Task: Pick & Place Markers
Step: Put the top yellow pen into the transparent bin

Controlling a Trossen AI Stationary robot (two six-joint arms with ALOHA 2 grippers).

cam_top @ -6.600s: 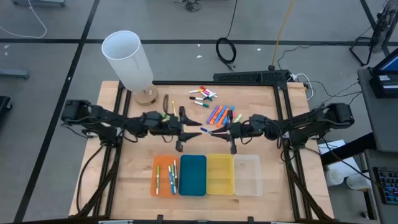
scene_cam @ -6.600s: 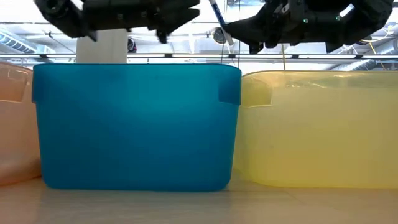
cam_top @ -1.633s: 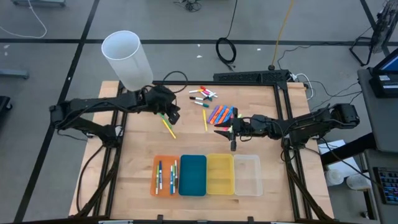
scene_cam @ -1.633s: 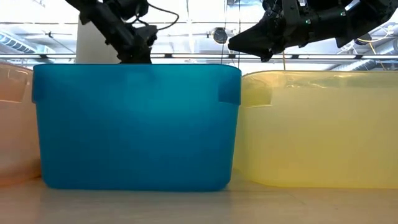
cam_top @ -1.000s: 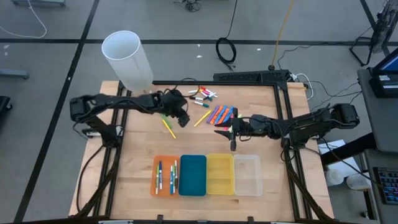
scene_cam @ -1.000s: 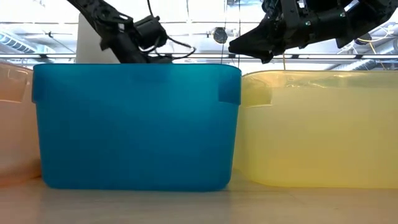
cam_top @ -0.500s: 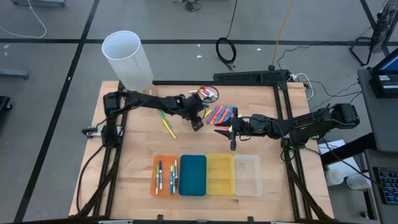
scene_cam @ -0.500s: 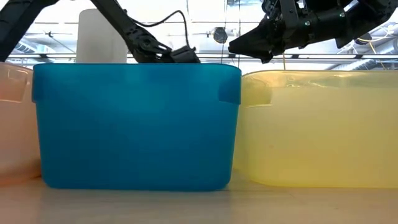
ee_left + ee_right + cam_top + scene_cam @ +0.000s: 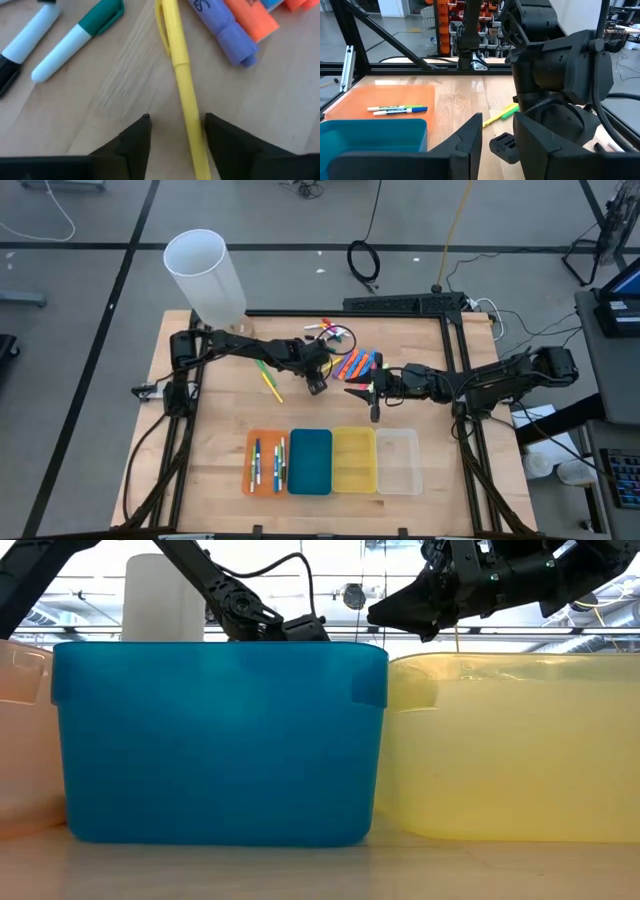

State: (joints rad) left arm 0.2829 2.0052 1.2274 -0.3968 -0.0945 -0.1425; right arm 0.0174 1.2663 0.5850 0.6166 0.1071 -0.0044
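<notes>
A: Markers [image 9: 355, 363] are piled mid-table by the far edge; a yellow marker [image 9: 184, 80] is straddled by the spread left gripper [image 9: 174, 124].

B: Right gripper [image 9: 372, 395]?

A: Parted, nothing held, parked over the table [image 9: 220, 420] beside the pile.

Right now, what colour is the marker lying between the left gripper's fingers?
Yellow. The marker lies between the open fingers of the left gripper, clearest in the left wrist view.

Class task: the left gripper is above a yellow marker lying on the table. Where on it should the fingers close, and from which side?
Grip the yellow marker on its plain barrel, clear of the clipped cap end, coming straight down. It lies flat on the table, and the left gripper is open with a finger on either side, so closing across its width should likely hold.
</notes>
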